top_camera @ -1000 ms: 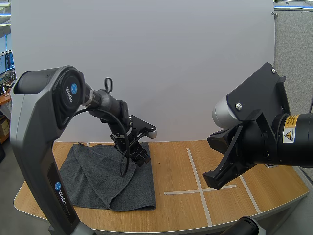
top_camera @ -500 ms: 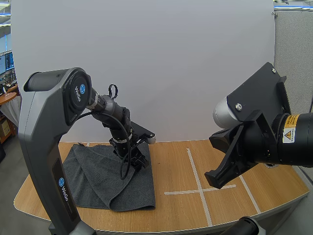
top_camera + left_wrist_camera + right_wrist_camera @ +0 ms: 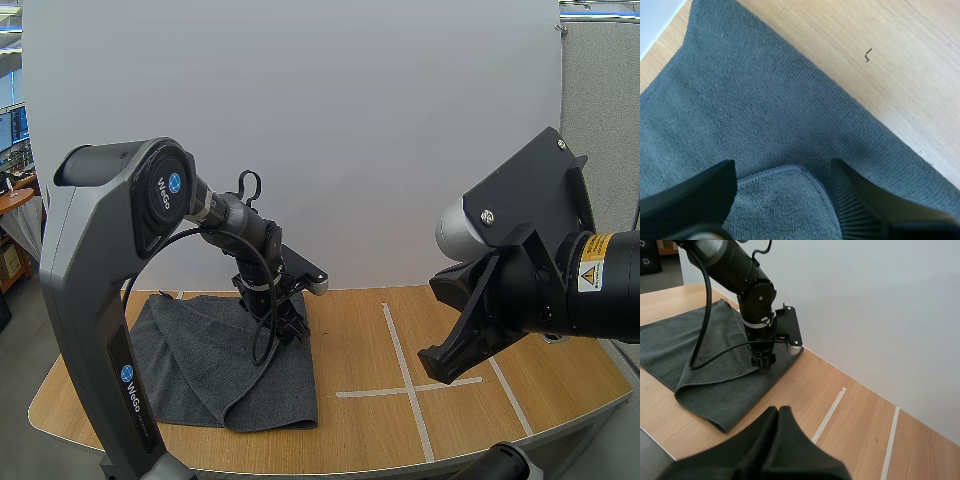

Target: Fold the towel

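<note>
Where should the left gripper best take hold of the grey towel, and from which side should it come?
Probably the rounded corner of the upper layer of the towel, approached from straight above. It lies flat on the lower layer, between the open fingers of the left gripper, so closing there should pinch its hemmed edge and lift only the top layer.

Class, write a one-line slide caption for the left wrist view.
Open left gripper poised around a folded corner of the grey towel on the wooden table.
</note>
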Robot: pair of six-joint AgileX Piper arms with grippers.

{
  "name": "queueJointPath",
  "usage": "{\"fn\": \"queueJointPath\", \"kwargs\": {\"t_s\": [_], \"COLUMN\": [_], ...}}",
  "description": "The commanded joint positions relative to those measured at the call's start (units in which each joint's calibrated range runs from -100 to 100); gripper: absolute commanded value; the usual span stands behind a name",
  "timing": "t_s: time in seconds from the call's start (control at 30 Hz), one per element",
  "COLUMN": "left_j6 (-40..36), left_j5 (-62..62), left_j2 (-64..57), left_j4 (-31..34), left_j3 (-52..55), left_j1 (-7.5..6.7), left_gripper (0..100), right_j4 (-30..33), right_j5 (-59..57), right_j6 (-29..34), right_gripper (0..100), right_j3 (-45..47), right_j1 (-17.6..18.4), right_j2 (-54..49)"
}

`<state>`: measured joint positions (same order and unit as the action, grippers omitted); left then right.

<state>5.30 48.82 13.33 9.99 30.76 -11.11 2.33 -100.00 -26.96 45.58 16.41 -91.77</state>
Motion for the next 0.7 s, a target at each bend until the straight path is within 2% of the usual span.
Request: {"fn": "queueJointPath", "kwargs": {"t_s": [0.0, 0.1, 0.27, 0.5, 0.63, 0.67], "left_j6": [-0.8, -0.8, -1.2, -1.2, -1.2, -1.2], "left_j5": [-1.8, -2.0, -3.0, -3.2, -3.0, -3.0], "left_j2": [0.1, 0.1, 0.1, 0.1, 0.1, 0.1], "left_j4": [0.6, 0.6, 0.3, -0.3, -1.1, -1.1], "left_j3": [-0.4, -0.4, -0.4, -0.4, -0.4, -0.4], "left_j1": [0.01, 0.01, 0.01, 0.01, 0.01, 0.01], "left_gripper": [88, 79, 53, 27, 0, 0], "right_j4": [0.1, 0.1, 0.1, 0.2, 0.2, 0.2], "right_j5": [0.0, 0.0, 0.0, 0.0, 0.0, 0.0], "right_j6": [0.1, 0.1, 0.1, 0.1, 0.1, 0.1], "right_gripper": [0, 0, 0, 0, 0, 0], "right_j3": [0.1, 0.1, 0.1, 0.1, 0.1, 0.1], "right_j1": [-0.2, -0.2, -0.2, -0.2, -0.2, -0.2], "right_j2": [-0.4, -0.4, -0.4, -0.4, -0.4, -0.4]}}
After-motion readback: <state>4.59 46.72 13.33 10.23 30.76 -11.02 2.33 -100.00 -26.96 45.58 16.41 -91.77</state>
